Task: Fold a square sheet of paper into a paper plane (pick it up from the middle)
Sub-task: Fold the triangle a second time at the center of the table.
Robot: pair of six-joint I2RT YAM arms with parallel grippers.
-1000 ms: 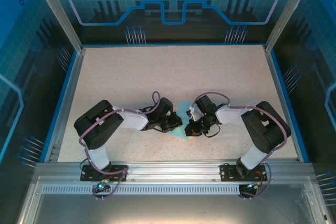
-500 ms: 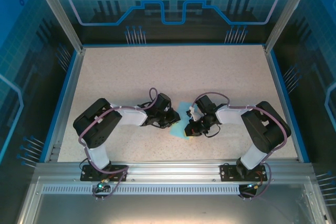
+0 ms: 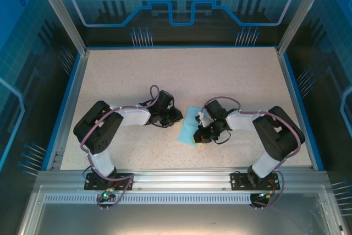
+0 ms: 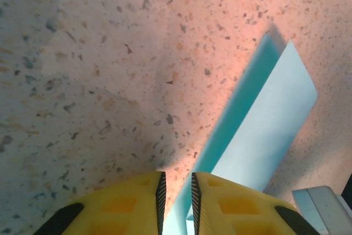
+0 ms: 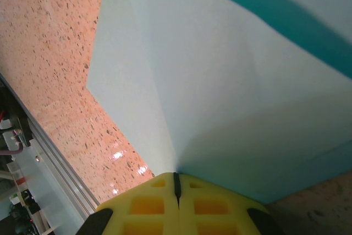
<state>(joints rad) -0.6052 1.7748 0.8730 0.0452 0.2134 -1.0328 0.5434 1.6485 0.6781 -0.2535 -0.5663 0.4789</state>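
Note:
The light-blue sheet of paper [image 3: 188,124] lies folded on the table between the two arms. In the left wrist view the sheet of paper [image 4: 269,130] is a long folded strip with a darker flap along its left edge. My left gripper [image 3: 177,118] sits just left of it; the yellow jaws [image 4: 176,182] stand a narrow gap apart with nothing pinched between them. My right gripper [image 3: 199,134] is at the paper's lower right edge. Its jaws [image 5: 176,177] are shut on the paper [image 5: 220,81], where a crease runs out from the seam.
The speckled beige table [image 3: 137,75] has a blue rim [image 3: 69,108] on three sides and an aluminium rail [image 3: 176,177] at the near edge. That rail [image 5: 49,152] lies some way off on the near side of the right gripper. A grey-white arm part [image 4: 322,205] sits beside the paper.
My left gripper has drawn back to the left, off the paper, and its jaws have parted a little. More of the folded sheet now shows. The right arm has not moved.

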